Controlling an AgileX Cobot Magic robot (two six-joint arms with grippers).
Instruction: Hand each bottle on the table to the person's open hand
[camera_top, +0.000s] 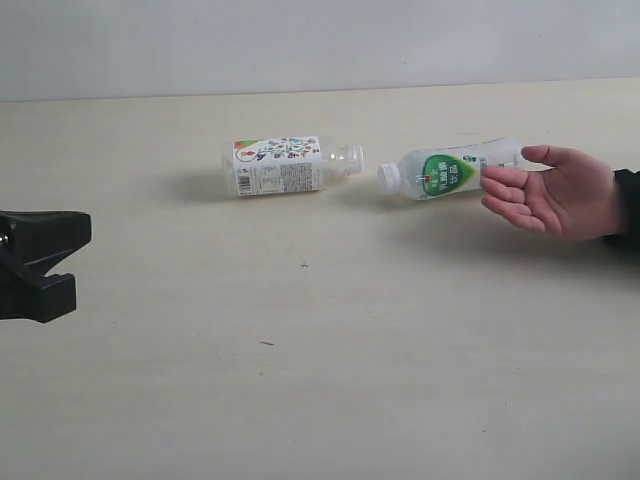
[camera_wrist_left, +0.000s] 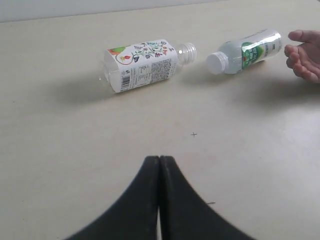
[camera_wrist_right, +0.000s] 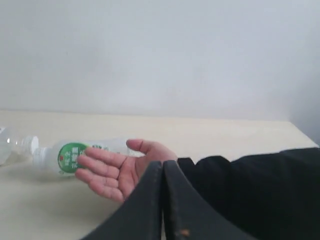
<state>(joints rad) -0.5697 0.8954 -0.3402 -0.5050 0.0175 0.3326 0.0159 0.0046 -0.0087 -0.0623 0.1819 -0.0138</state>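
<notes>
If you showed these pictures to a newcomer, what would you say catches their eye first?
Probably the person's open hand at the right of the exterior view, beside the green-labelled bottle lying on the table. Then the floral-labelled bottle, lying neck to neck with it, a small gap between.

Soft, even light, kinda flat; faint shadow left of the short floral-label plastic bottle (camera_top: 278, 166); right wrist view's blurry.

bottle labels (camera_top: 278, 165) — print illegible
</notes>
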